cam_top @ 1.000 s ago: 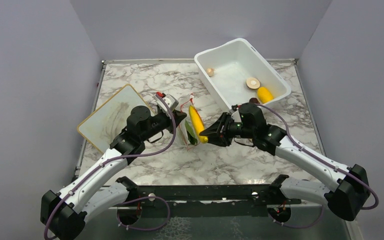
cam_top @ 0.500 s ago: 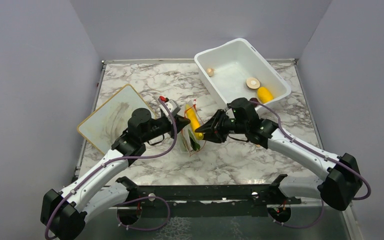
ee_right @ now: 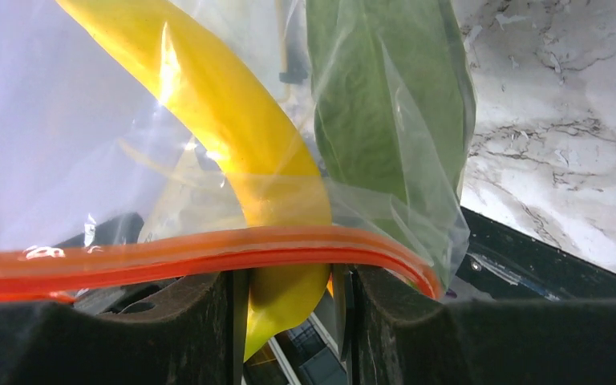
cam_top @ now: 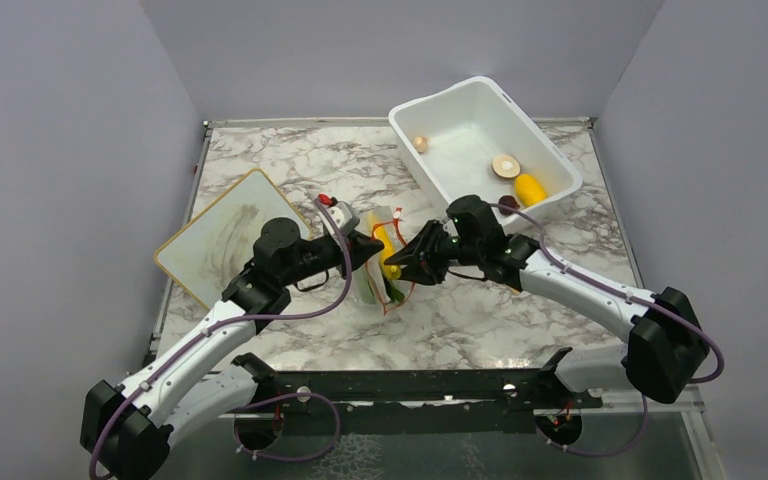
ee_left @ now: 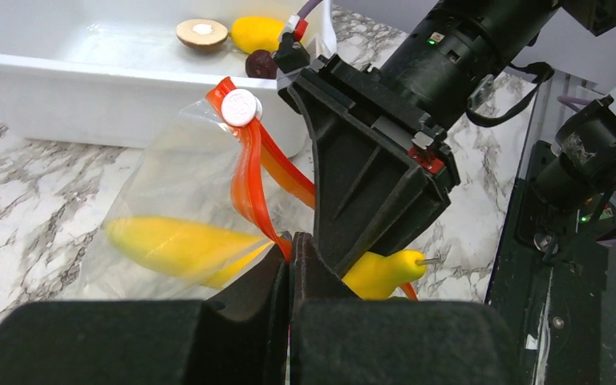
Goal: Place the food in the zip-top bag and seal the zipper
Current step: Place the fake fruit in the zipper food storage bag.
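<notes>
The clear zip-top bag [cam_top: 378,272] hangs between my two grippers at the table's middle. My left gripper [cam_top: 368,248] is shut on its red-orange zipper [ee_left: 250,172], pinching the strip at the fingertips [ee_left: 291,245]. The white slider [ee_left: 239,107] sits at the strip's far end. My right gripper [cam_top: 406,264] is shut on the stem end of the yellow banana [ee_right: 233,120], whose body lies inside the bag [ee_left: 178,245]. The dark-green leafy vegetable [ee_right: 377,104] lies in the bag beside the banana. The zipper [ee_right: 208,253] crosses in front of my right fingers; the mouth is unsealed.
The white tub [cam_top: 440,160] stands at the back right with a yellow oval fruit [cam_top: 530,188] and two beige-brown pieces [cam_top: 506,165] [cam_top: 420,143] inside. A dark round piece [ee_left: 261,62] lies by its near wall. A pale cutting board [cam_top: 215,235] lies at the left.
My right gripper has moved left with the banana, pushing it deeper into the bag. My left gripper has kept its hold on the zipper and shifted slightly with the bag.
</notes>
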Motion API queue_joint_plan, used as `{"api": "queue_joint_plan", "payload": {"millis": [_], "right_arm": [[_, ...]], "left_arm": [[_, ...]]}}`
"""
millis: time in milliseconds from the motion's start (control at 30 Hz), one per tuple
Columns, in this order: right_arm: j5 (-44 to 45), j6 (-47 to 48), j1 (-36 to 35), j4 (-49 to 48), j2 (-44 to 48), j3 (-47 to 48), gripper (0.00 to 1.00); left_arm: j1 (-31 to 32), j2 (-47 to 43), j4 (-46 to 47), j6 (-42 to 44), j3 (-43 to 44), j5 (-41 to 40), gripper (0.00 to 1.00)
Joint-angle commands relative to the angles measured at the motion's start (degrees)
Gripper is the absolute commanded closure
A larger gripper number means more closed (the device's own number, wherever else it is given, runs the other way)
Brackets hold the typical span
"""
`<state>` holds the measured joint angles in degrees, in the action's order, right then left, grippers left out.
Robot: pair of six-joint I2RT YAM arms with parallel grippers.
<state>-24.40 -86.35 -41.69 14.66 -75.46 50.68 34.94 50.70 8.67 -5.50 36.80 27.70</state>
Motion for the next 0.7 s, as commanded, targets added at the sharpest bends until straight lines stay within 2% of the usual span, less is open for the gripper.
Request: {"api": "queue_joint_plan", "payload": {"millis": [0, 200, 467, 500, 567, 600, 667], "right_arm": [[1.5, -0.5, -0.2, -3.7, -2.2, 1.5, 0.67], [1.8, 2.9, -0.2, -3.7, -6.2, 4.6, 0.61], [3.4, 10.0, -0.2, 2.7, -6.7, 9.6, 0.55], [3.7, 11.1, -0.2, 2.3, -6.1, 9.4, 0.50], [4.3, 13.4, -0.2, 2.3, -4.9, 9.1, 0.32], [4.8, 14.3, -0.2, 2.8, -4.3, 9.1, 0.26], [5.7, 15.6, -0.2, 3.8, -3.1, 8.9, 0.23]], "left_arm": [[0.0, -2.2, 4.5, -0.5, -0.8, 3.3, 1.00], [0.0, -2.8, 4.6, -0.7, -1.1, 4.4, 1.00], [0.0, -3.1, 3.4, -0.6, -0.9, 1.0, 1.00], [0.0, -3.0, 3.0, -0.6, -0.7, 0.2, 1.00], [0.0, -2.8, 2.0, -0.5, -0.5, -1.0, 1.00], [0.0, -2.8, 1.7, -0.3, -0.3, -1.5, 1.00], [-0.1, -2.8, 1.5, -0.3, -0.2, -2.2, 1.00]]}}
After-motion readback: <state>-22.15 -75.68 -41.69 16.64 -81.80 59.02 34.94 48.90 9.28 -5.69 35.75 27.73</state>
